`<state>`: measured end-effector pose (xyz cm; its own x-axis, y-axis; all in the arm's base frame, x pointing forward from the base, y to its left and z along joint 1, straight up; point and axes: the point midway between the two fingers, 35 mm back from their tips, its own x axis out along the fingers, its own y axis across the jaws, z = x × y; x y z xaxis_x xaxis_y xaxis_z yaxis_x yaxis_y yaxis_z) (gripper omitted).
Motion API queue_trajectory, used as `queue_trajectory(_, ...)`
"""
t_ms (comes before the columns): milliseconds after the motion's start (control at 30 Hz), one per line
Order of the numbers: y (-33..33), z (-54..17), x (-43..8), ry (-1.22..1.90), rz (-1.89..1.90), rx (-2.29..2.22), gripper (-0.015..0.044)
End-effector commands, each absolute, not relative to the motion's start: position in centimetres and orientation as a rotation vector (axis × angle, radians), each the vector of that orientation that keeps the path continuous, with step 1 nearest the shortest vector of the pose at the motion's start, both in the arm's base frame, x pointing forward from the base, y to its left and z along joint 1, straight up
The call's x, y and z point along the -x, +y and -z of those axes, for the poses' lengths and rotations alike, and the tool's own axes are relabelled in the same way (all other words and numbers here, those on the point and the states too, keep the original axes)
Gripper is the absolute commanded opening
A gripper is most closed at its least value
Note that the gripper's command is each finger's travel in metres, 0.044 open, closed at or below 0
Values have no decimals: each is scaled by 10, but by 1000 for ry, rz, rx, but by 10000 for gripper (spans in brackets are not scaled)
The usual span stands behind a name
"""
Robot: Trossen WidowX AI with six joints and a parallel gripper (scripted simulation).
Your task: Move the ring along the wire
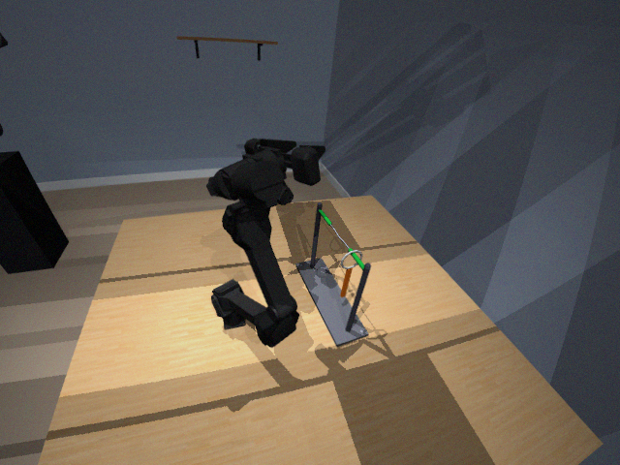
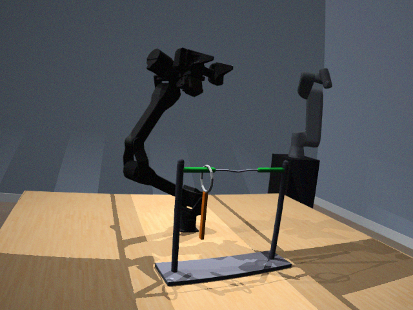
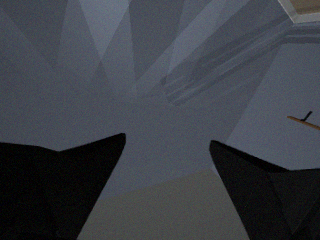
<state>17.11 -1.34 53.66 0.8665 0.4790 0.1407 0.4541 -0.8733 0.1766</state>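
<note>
Orange marks the handle (image 2: 202,215) we are looking for: it hangs straight down from a pale ring (image 2: 206,178) that is looped over the green part (image 2: 199,169) of the wire beside one post (image 2: 177,215). In the top view this post (image 1: 358,297) is the one nearer the counter's front edge, and the ring (image 1: 351,260) sits at the inner end of the green sleeve, close to where the thin grey wire (image 2: 236,170) begins. The grey stretch runs with a slight wave to a second green part (image 2: 270,169) next to the other post (image 2: 279,209), toward the counter's far edge. Both posts stand on a flat grey base plate (image 2: 223,267) lying on the wooden counter (image 2: 66,216).

We see the arm (image 2: 146,133) rising from its base near the middle of the counter and folding high above the wire frame. Its tool (image 2: 220,72) is raised well above the ring and handle, touching neither. In the wrist view the two dark fingers stand wide apart with only wall between them, so the tool (image 3: 167,142) grips nothing.

A wall shelf (image 1: 227,41) hangs behind the counter.
</note>
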Motion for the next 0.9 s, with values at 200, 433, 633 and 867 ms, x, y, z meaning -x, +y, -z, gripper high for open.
queue_trajectory(200, -8, -543, -158, 575, -401, -2788, 216)
queue_trajectory(433, 4, -549, -140, 308, -544, -2556, 160)
queue_trajectory(633, 17, -550, -133, 105, -600, -2330, 160)
queue_trajectory(867, 35, -546, -134, -88, -606, -2047, 160)
